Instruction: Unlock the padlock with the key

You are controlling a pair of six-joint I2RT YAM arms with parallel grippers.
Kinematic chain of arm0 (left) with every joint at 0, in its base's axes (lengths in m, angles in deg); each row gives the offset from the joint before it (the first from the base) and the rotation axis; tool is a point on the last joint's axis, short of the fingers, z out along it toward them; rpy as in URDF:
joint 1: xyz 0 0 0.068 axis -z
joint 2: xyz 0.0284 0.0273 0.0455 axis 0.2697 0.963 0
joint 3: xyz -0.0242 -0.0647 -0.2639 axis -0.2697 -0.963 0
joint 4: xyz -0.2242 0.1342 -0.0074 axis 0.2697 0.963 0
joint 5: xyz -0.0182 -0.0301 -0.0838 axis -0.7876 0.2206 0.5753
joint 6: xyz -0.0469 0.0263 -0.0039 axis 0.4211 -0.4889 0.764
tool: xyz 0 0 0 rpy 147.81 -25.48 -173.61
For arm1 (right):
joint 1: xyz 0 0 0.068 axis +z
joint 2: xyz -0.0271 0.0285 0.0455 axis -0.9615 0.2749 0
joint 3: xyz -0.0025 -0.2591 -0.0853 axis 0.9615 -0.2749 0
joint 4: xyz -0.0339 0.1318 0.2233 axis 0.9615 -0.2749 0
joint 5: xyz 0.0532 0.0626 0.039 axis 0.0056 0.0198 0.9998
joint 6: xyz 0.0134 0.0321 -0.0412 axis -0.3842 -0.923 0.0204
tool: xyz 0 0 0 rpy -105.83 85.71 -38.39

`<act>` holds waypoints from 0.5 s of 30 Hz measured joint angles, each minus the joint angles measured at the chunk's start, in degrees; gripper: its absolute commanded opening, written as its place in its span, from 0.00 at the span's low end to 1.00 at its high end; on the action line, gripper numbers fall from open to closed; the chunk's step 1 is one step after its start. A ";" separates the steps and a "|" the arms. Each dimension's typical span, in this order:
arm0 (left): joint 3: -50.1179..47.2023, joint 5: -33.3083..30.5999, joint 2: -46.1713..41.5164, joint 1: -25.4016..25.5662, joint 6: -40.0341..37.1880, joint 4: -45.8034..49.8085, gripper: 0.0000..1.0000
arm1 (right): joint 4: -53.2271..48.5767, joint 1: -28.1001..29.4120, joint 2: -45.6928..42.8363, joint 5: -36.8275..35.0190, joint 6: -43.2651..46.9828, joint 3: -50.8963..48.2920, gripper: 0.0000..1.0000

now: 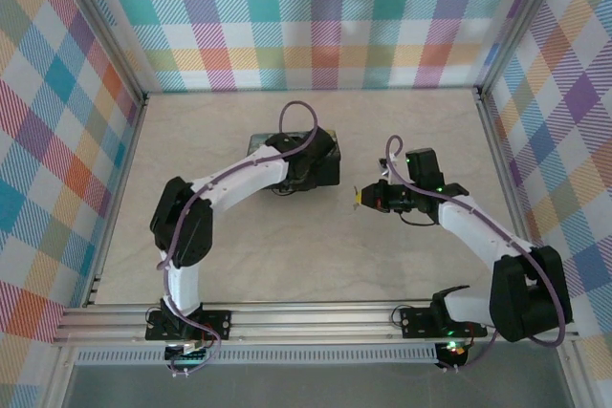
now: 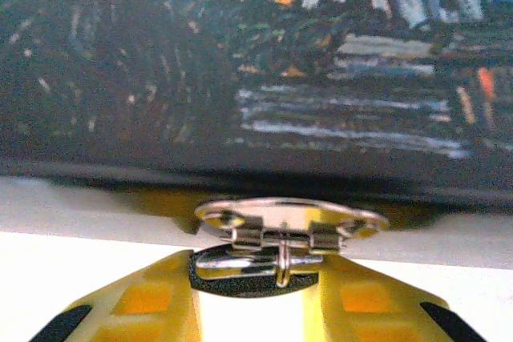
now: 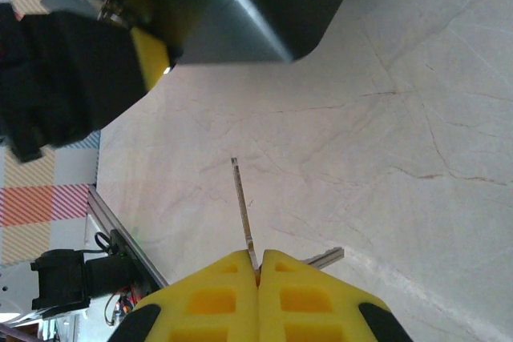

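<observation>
The dark painted tin [image 2: 240, 62] looms close in the left wrist view, with its metal hasp plate [image 2: 284, 222] at the lower edge. The padlock [image 2: 282, 271] hangs from that hasp by its thin shackle loop, its black body down between my yellow fingers. My left gripper [image 2: 258, 282] is shut on it from both sides. From above, my left arm [image 1: 239, 179] covers the tin [image 1: 325, 164]. My right gripper [image 3: 258, 260] is shut on the key [image 3: 243, 206], whose thin blade sticks out forward over the table. That gripper [image 1: 361, 198] hovers just right of the tin.
A second metal piece [image 3: 327, 257] pokes out sideways beside the held key. The tin's grey side [image 3: 232, 30] and my left gripper's yellow finger [image 3: 151, 66] sit at the top of the right wrist view. Marbled table [image 1: 287, 255] lies between the arms; checked walls surround it.
</observation>
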 measured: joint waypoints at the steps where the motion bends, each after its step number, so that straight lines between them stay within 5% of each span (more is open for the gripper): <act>1: 0.11 1.38 -1.09 0.00 0.04 2.21 0.07 | -0.96 0.00 -0.44 -0.15 0.35 0.39 0.06; 15: 2.71 17.88 -9.14 -0.09 9.88 22.60 0.11 | -5.77 2.19 -1.33 1.79 0.52 2.16 0.07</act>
